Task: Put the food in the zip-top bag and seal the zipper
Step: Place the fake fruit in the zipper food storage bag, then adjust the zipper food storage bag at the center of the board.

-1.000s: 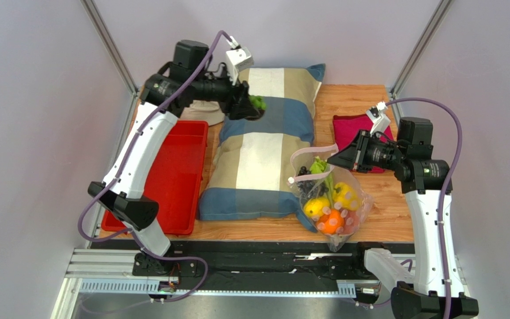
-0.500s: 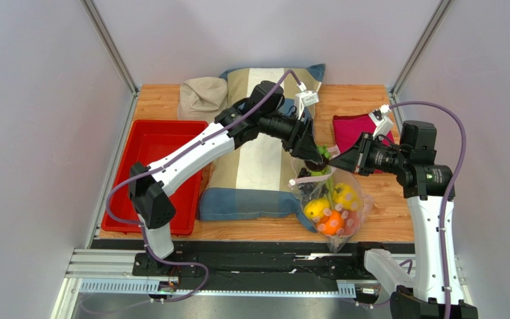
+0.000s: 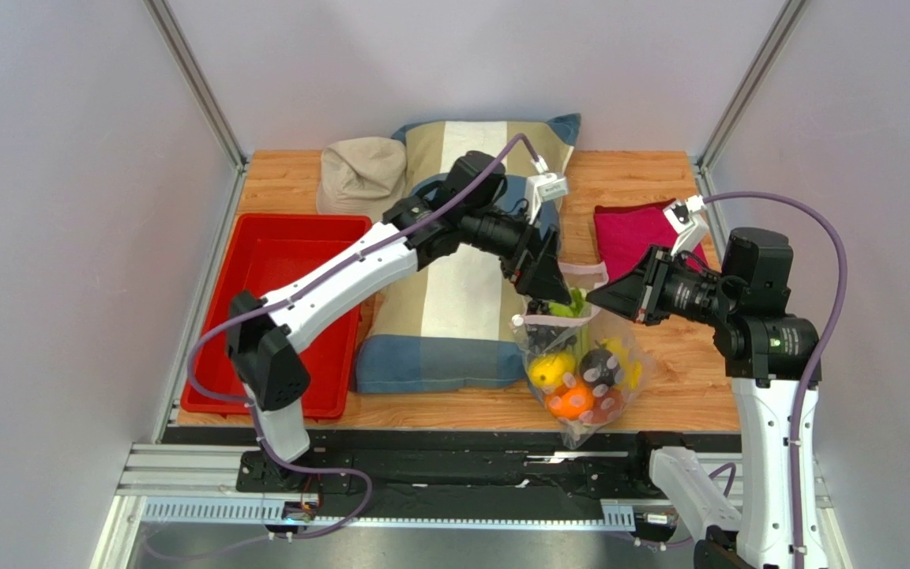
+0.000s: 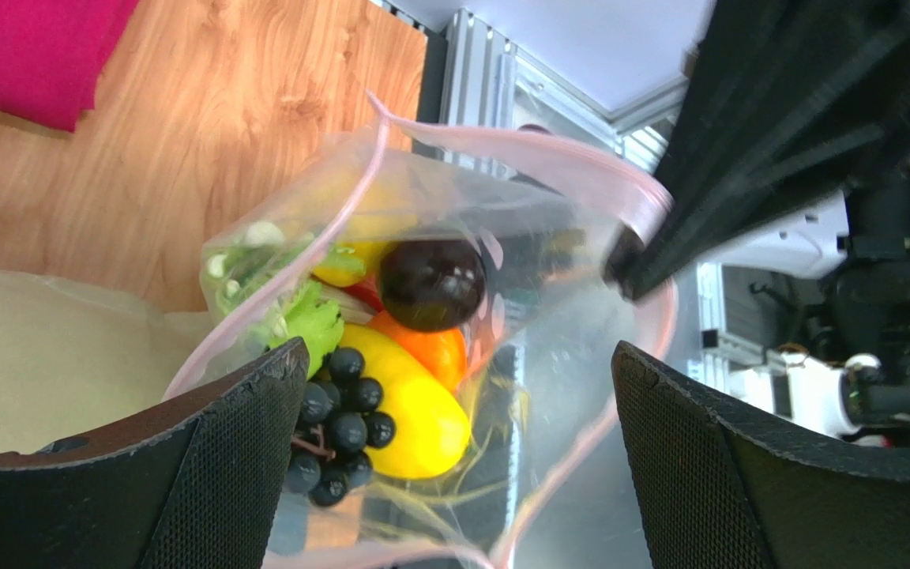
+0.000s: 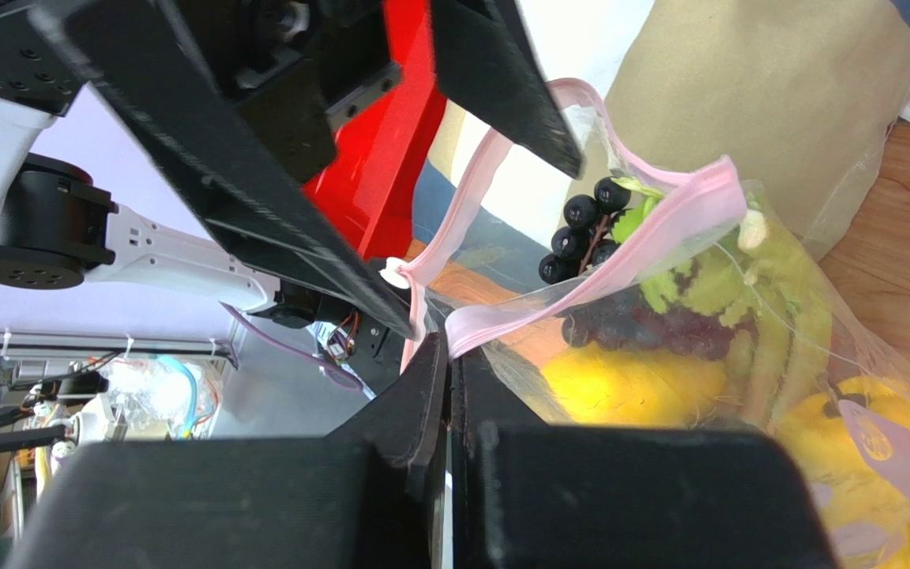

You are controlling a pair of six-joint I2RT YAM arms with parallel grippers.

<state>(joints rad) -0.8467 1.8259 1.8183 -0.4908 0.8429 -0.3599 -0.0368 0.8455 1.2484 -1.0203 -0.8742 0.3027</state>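
My left end effector [image 4: 457,353] hangs released, its two fingers spread wide apart right over the mouth of the zip-top bag [image 4: 555,332]. Half a second ago it was closed around something dark at the bag's mouth; now a dark round piece [image 4: 430,282] lies inside the bag, on top of the other food. Around that piece in the bag are the grape cluster [image 4: 335,433], a yellow pepper [image 4: 406,409], the green celery [image 4: 306,314] and, lower down, the orange [image 3: 575,401]. My right end effector [image 5: 448,350] is clenched on the zipper [image 5: 662,213], pinching the pink strip at the near end of the mouth, and the bag hangs open from that grip. The bag now looks drawn up narrower than it did half a second ago, and its load sits a little further left. It hangs at the right front corner of the striped pillow [image 3: 460,285], with its bottom clear of the wooden counter [image 3: 685,379]. My left arm reaches from its base diagonally across the red tray [image 3: 294,296] and the pillow, with the wrist angled down toward the bag. My right arm rises straight from its base and bends at the elbow, and the forearm points left at the bag's mouth, close in front of the magenta cloth [image 3: 626,231]. Its elbow sits further right than before.
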